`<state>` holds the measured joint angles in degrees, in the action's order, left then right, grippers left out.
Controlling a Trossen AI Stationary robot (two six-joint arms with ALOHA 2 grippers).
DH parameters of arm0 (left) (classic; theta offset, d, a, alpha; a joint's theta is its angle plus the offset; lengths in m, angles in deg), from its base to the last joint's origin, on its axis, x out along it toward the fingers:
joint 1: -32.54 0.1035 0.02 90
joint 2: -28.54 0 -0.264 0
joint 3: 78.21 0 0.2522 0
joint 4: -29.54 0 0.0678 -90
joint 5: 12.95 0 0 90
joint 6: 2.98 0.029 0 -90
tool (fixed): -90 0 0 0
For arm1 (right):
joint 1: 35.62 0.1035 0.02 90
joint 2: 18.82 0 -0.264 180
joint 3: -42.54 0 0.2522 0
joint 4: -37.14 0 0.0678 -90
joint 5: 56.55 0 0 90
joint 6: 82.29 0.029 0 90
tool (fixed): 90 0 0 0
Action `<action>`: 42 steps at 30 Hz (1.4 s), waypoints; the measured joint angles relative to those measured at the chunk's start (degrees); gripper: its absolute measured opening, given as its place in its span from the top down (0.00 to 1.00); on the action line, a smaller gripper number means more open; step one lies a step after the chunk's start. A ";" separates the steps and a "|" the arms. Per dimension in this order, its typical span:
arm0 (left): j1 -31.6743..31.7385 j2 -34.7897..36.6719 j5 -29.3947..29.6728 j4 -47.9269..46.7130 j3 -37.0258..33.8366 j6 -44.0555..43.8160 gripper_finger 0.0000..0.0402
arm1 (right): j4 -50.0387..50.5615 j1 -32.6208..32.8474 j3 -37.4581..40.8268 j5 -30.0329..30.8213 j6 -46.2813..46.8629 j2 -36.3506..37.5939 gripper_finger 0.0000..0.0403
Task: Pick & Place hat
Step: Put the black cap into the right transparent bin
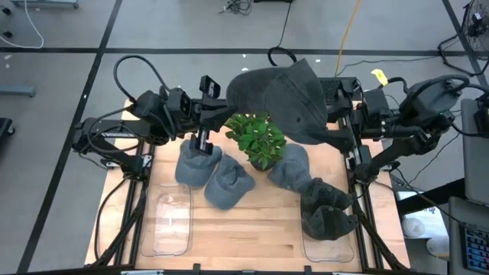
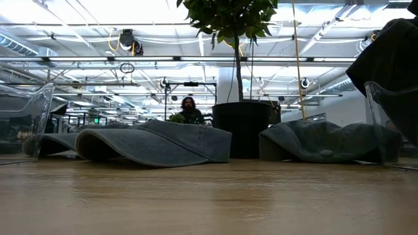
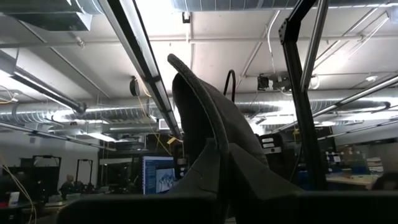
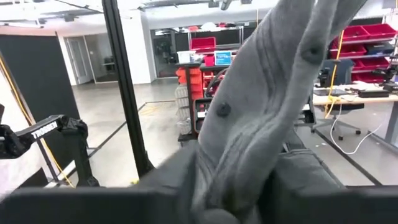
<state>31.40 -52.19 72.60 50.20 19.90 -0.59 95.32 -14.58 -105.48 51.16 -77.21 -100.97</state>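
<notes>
A dark grey cap is held up in the air between both arms, above the small potted plant. My left gripper is shut on the cap's left side, and my right gripper is shut on its right side. The left wrist view shows the cap edge-on, rising from between the fingers. The right wrist view shows its panelled crown with eyelets. Several other grey caps lie on the table: two left of the plant and one to its right. My left gripper pinches the cap's stiff brim edge between its two fingers, coming tilted upward from the table's left. The cap is lifted clear. My right gripper pinches bunched fabric of the crown between its fingers, from the table's right. The cap stands clear of the table.
The plant's black pot stands mid-table among the caps. A clear tray sits near left. A second clear tray sits near right, with a dark cap at its far end. Bare wood lies between the trays.
</notes>
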 joint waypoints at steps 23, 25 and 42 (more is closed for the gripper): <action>1.81 -0.01 -9.64 -9.76 0.11 -21.06 0.62 | 8.79 3.89 0.00 -10.13 9.13 7.48 0.94; 1.81 -0.02 -9.66 -11.08 0.11 -23.00 0.60 | 10.50 4.45 0.00 -12.64 12.22 8.04 0.94; 1.79 0.02 -14.51 -12.99 0.11 -35.16 0.56 | 28.62 12.02 -0.02 -27.74 22.93 5.09 0.94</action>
<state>33.19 -52.17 58.10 37.20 20.01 -35.75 123.94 -2.56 -105.50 23.43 -54.28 -95.88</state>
